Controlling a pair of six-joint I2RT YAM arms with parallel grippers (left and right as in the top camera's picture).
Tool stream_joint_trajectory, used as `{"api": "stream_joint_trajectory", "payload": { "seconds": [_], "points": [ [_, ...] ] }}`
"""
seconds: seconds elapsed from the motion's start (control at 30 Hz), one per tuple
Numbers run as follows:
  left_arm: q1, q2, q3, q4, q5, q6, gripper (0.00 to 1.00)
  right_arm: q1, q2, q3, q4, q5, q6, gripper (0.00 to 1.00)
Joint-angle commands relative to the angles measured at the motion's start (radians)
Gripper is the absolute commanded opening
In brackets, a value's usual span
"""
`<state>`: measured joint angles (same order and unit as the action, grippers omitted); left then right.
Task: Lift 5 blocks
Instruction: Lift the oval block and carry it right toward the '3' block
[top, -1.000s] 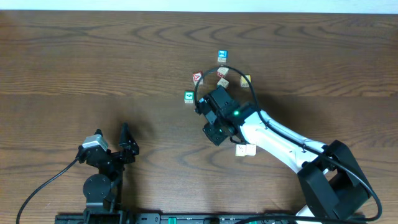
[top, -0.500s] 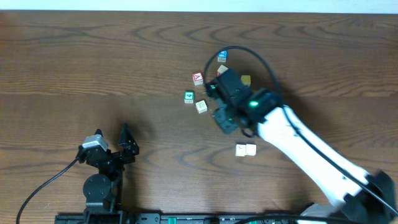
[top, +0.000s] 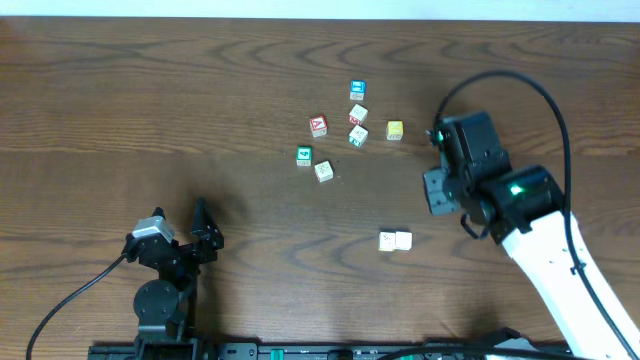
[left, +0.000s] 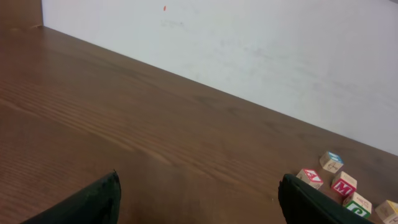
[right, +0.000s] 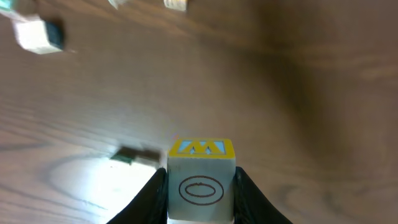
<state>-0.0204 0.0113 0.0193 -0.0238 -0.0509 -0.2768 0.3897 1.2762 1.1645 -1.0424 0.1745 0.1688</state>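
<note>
At the left, the left gripper is seen spread wide, with nothing between its fingers. Mid-table, a green-faced cube, a red-faced cube, a cream block, a blue-faced cube and a yellow block are scattered apart. Nearer the front, a cream pair lies touching. At the right, a held block, cream with an oval mark and a yellow-framed top, is clamped by the right gripper above the wood.
</note>
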Motion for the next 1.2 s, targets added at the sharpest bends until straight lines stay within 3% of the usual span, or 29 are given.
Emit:
{"api": "stream_joint_trajectory", "payload": {
  "seconds": [0.0, 0.5, 1.17],
  "points": [
    [0.003, 0.000, -0.015, -0.045, -0.016, 0.006, 0.81, -0.010, -0.030, -0.124, 0.043, -0.015, 0.093, 0.04],
    [0.003, 0.000, -0.015, -0.045, -0.016, 0.006, 0.81, -0.008, -0.053, -0.545, 0.376, -0.161, 0.309, 0.05],
    [0.003, 0.000, -0.015, -0.045, -0.016, 0.006, 0.81, -0.002, -0.053, -0.575, 0.433, -0.210, 0.301, 0.10]
  ]
}}
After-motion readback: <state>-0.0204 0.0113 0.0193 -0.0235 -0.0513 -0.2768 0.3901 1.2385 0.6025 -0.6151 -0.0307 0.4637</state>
